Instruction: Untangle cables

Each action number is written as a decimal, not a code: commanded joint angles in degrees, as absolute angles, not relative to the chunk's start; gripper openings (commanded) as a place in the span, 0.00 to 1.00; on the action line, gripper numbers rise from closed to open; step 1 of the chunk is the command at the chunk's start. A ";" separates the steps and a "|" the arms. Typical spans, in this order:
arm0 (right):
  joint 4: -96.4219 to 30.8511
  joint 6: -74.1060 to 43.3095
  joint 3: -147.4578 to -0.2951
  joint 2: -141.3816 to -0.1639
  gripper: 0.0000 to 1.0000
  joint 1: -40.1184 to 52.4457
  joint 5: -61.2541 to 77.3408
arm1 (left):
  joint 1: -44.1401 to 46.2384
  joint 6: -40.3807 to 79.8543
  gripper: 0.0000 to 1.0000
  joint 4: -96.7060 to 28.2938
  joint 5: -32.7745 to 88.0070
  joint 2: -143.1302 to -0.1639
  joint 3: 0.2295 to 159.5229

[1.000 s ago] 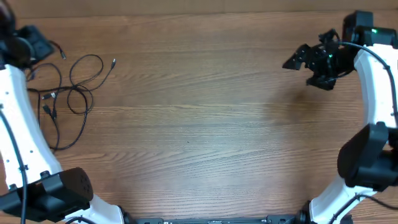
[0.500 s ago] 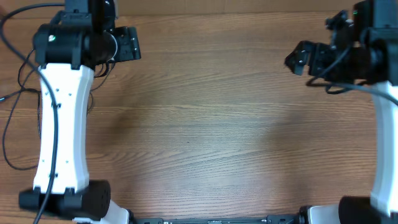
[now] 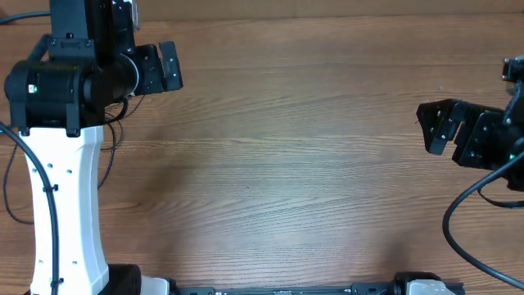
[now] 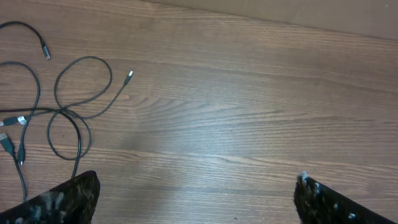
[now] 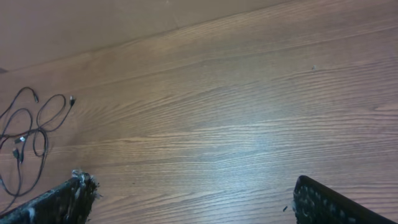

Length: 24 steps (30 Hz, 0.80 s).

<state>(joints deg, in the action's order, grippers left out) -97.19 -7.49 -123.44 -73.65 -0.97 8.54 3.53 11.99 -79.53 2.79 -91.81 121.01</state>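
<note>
The left gripper (image 4: 196, 199) stands wide apart with nothing between its two fingers; only bare wood shows in the gap, so it grips nothing. From overhead the left gripper (image 3: 160, 68) points toward the middle of the table (image 3: 278, 164), raised over the far left corner. Just off its left finger, in the left wrist view, lie the cables (image 4: 59, 112): thin black cords looped over one another on the wood, one silver-tipped plug end (image 4: 129, 76) stretched out toward the open table and another plug end (image 4: 45, 51) lying apart near the far edge. The loops cross in at least one spot, so the bundle looks only partly sorted. Overhead, the left arm (image 3: 70, 180) hides most of the cords; only a few strands (image 3: 110, 135) peep out beside it.

The right gripper (image 5: 186, 199) is likewise spread open and empty, held above bare wood. In the overhead view the right gripper (image 3: 442, 127) hangs at the right edge, well apart from the cords, which its own camera sees as a small tangle (image 5: 28, 124) far off to the left.

Both arms sit high and clear of the wood, probably so the cords lie undisturbed and in view; whichever goes in next would need to pick a single strand away from the crossing, or it may drag the whole bundle
</note>
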 commanded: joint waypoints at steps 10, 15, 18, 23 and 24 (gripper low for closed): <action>-96.88 -7.62 -123.83 -75.90 1.00 -0.69 7.73 | 3.77 11.33 1.00 -79.53 2.39 -91.83 121.30; -85.67 -5.76 -119.94 -73.56 1.00 -0.75 4.10 | 3.77 11.33 1.00 -79.53 2.39 -91.83 121.30; -76.58 -3.27 -111.31 -68.47 1.00 -0.75 2.96 | 3.77 11.33 1.00 -79.53 2.39 -91.83 121.27; -55.00 -3.14 -88.62 -55.07 1.00 -0.69 3.70 | 3.77 11.33 0.99 -79.53 2.39 -91.83 121.27; -49.15 -3.09 -83.00 -51.77 1.00 -0.69 3.64 | 3.77 11.31 0.99 -79.53 2.39 -91.83 121.30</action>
<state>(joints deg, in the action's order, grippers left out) -55.53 -4.01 -92.20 -58.33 -0.97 4.23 3.53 11.97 -79.55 2.79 -91.85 121.01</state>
